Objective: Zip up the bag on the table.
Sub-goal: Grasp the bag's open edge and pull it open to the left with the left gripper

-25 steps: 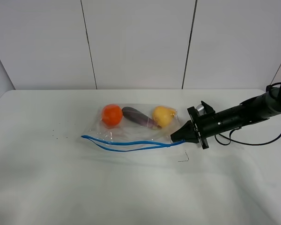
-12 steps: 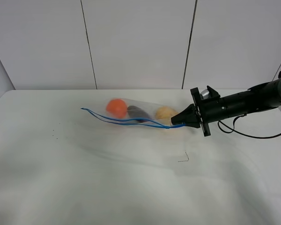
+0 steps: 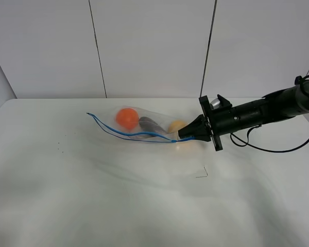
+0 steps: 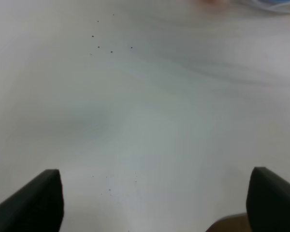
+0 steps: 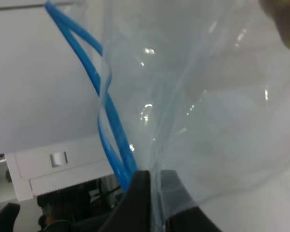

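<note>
Above the smooth white table (image 3: pixel 67 195), the bag (image 3: pixel 144 123) — clear, crinkly film — is held raised, pinched at one end of its blue zipper strip (image 3: pixel 139 135) by the tightly closed right gripper (image 3: pixel 181 135). The left gripper (image 4: pixel 154 198) is spread wide, empty, over the table. The strip gapes in two slack lines: sealing is judged barely begun; its free end is to be anchored next.
</note>
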Motion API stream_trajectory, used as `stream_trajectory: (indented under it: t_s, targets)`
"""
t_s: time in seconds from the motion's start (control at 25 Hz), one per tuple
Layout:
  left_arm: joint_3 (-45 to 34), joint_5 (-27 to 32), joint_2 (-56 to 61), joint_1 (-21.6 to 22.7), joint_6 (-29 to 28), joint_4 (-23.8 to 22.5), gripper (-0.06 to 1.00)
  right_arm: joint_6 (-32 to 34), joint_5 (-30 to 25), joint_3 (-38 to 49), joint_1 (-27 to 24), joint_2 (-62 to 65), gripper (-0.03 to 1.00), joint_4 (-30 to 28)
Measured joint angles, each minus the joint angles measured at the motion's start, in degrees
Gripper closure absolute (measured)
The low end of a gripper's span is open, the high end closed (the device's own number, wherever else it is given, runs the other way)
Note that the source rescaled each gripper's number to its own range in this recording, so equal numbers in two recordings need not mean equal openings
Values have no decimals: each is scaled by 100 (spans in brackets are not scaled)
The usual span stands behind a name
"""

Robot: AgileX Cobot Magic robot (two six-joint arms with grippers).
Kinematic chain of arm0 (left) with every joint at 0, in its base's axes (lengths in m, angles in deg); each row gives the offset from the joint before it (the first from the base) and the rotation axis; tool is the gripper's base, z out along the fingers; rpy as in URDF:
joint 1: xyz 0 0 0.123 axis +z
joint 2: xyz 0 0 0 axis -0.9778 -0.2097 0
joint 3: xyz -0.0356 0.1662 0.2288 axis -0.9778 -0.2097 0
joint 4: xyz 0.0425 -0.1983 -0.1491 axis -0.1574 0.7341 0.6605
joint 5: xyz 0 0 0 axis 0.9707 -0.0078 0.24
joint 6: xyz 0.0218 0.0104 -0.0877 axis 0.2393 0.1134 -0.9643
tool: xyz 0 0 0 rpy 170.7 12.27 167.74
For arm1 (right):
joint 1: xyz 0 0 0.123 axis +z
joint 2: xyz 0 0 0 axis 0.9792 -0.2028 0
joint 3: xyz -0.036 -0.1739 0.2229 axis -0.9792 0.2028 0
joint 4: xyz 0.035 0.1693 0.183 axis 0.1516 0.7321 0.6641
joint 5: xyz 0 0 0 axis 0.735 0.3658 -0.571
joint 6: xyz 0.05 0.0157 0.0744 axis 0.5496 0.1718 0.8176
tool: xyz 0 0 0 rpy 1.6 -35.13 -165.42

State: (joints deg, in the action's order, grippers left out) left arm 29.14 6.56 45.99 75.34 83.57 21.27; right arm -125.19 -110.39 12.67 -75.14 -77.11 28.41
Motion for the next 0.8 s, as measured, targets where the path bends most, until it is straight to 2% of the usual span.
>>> stream_trajectory:
  t_s: [0.8]
  targets:
    - [0,0,0,0,0,-19,-6,0,-5,0,-43,0,97,134]
